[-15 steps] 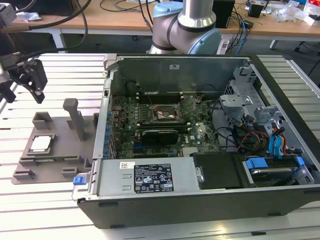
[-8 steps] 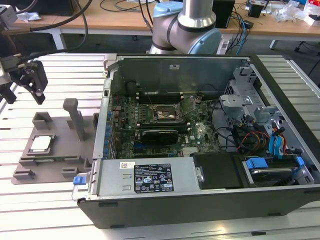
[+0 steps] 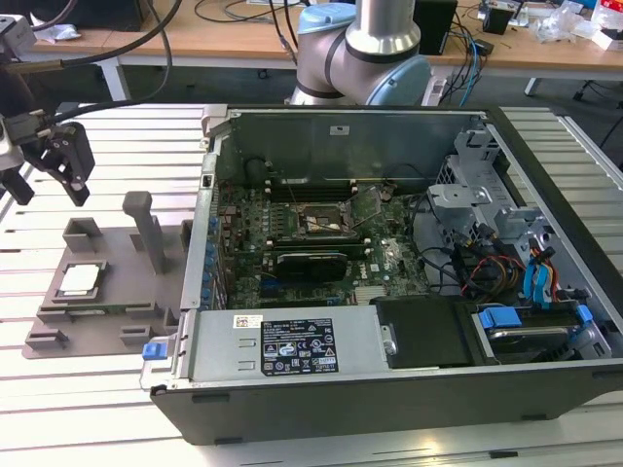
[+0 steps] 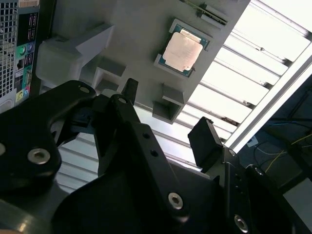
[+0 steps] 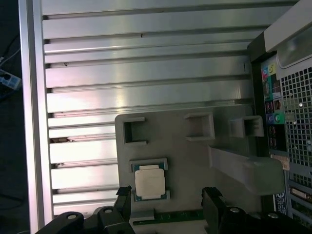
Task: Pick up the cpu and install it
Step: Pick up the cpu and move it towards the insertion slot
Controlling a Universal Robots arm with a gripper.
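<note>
Silver-topped cpu (image 3: 80, 279) sat in its grey tray (image 3: 122, 282) on the bench (image 3: 117, 156), below and clear of the black fingers (image 3: 70, 158), which hung spread wide, pinching nothing.

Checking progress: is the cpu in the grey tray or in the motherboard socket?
In the grey tray: the cpu lies flat in its recess; the open pincer hangs clear of it.
</note>
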